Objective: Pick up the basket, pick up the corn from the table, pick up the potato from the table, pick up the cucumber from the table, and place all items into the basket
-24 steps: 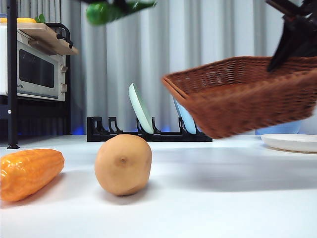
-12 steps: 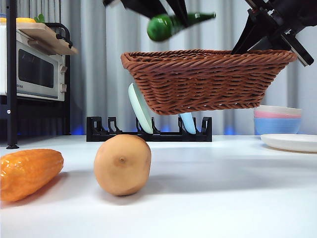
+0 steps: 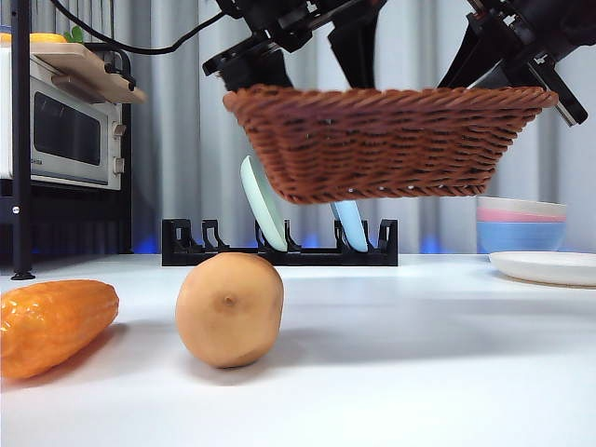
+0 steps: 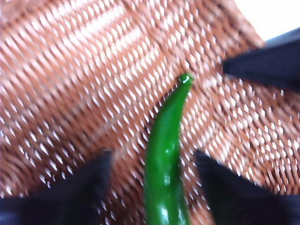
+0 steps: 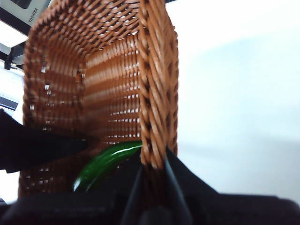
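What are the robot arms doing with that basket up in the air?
The right gripper is clamped on the rim of the basket and holds it up above the table. The left gripper reaches down into the basket, its jaws open on either side of the cucumber lying inside. The corn and the potato lie on the table.

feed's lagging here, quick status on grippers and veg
Right gripper shut on basket rim, held aloft. Left gripper open, cucumber in basket. Corn, potato on table.
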### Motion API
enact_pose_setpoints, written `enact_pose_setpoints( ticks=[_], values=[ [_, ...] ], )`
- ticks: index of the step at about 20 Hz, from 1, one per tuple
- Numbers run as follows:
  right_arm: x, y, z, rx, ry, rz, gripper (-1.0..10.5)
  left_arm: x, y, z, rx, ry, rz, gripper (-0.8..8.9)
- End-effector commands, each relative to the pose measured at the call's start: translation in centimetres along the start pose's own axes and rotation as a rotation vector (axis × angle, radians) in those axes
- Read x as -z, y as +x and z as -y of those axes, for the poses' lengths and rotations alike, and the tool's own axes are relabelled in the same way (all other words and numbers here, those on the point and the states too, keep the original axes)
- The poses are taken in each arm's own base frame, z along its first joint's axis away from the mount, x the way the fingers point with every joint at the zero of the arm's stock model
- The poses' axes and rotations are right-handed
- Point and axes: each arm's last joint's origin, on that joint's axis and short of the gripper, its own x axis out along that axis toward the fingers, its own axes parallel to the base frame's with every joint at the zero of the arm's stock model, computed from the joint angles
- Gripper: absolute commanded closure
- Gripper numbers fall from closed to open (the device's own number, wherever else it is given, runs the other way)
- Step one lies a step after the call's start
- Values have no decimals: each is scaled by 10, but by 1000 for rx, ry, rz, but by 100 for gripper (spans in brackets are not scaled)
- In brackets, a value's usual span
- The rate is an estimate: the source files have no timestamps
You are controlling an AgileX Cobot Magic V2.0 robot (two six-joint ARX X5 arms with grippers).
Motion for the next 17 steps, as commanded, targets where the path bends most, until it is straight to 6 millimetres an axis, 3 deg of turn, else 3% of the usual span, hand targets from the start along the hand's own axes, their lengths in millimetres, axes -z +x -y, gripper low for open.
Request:
enact_pose_setpoints(
  ticks=[1,4,6,8,10,13,17],
  values=[
    [-3,-1,-3,-18,4,13,959,1,-18,5,30,9,21,198],
    [-3,-1,-3,-16,-1,10,959,6,-75,8,73,53,42,198],
    [-3,-1,-3,-16,-5,11,959,21,-120,4,71,64,19,198],
    [-3,-1,-3,-15,-12,11,959,39,-156,-5,-16,58,-1,198],
    [-3,-1,-3,-15,-12,10,959,58,-179,-14,-139,26,-53,229],
    [-3,-1,-3,-15,-13,11,958,74,-189,-19,-246,5,-119,288],
    [-3,-1,-3,-15,-24,11,959,93,-178,-21,-296,-32,-172,288]
  ],
)
